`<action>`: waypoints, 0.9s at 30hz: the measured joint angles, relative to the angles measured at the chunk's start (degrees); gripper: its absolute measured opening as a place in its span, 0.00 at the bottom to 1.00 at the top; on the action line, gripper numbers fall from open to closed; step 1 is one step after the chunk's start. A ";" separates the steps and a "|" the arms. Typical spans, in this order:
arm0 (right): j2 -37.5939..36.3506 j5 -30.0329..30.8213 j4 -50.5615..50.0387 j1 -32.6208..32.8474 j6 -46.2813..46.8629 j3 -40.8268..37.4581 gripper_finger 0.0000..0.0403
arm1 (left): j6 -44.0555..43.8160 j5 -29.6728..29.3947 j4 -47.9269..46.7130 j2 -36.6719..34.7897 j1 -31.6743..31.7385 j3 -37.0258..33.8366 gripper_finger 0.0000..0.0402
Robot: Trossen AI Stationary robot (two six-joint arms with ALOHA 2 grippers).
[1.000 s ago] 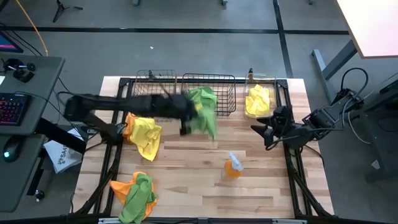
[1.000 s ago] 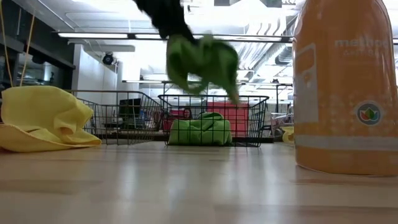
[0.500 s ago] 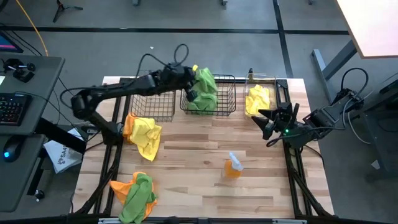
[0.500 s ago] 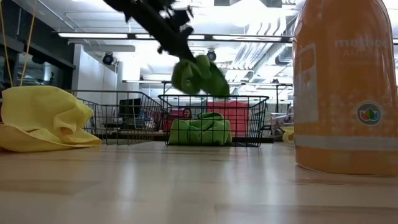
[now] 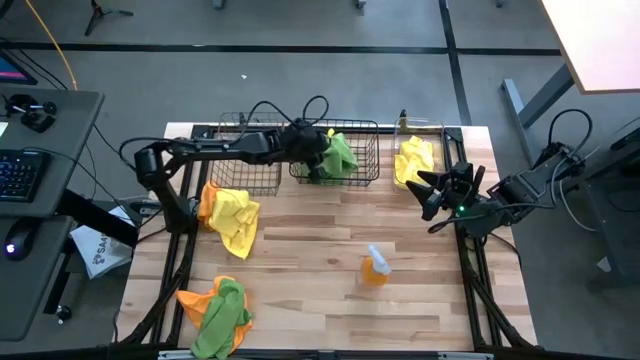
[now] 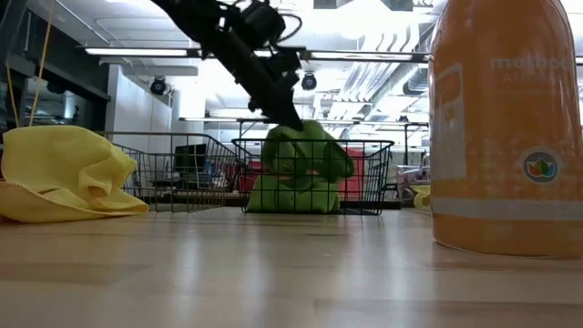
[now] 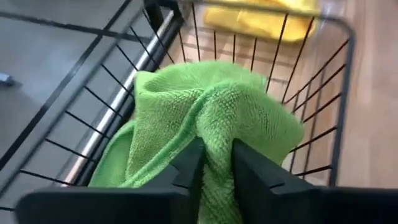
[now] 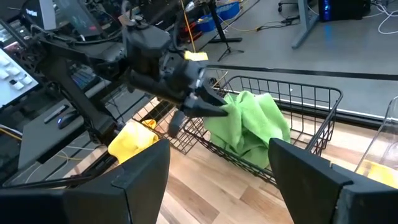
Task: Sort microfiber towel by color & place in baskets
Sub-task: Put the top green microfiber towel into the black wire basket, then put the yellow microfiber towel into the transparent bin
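Up at centre top, the left gripper (image 7: 214,163) starts to release a bunched lime green microfiber towel (image 5: 340,152), drooping vertically into the middle black wire-mesh basket (image 5: 368,172); the right gripper (image 5: 432,194) waits open.

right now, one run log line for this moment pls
left gripper: starting to release green towel, lowering it into middle wire basket | right gripper: open, idle beside clear bin | yellow towel: on table

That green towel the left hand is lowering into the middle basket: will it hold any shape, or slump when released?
Likely slump: the green towel bunches and folds around the left hand, whose fingers are opening to let it go. Probably light, since it hung from one pinch. Its looped weave might snag on the wire basket as the hand pulls away.
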 joint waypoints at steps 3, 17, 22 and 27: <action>0.00 -0.02 0.07 0.00 0.00 0.00 0.66 | -2.09 -0.06 -1.91 -2.50 0.05 0.05 0.29; 0.02 -5.53 0.13 0.00 0.20 0.00 0.66 | -27.54 -0.70 -35.02 -24.88 -9.02 -0.89 0.58; 0.02 -6.53 1.13 0.00 0.16 0.00 0.66 | -51.16 -13.60 -51.08 -34.59 -23.91 -6.26 0.57; 0.02 -7.13 1.39 0.00 0.09 0.00 0.66 | -79.76 -12.42 -73.32 -35.74 -37.65 -10.43 0.57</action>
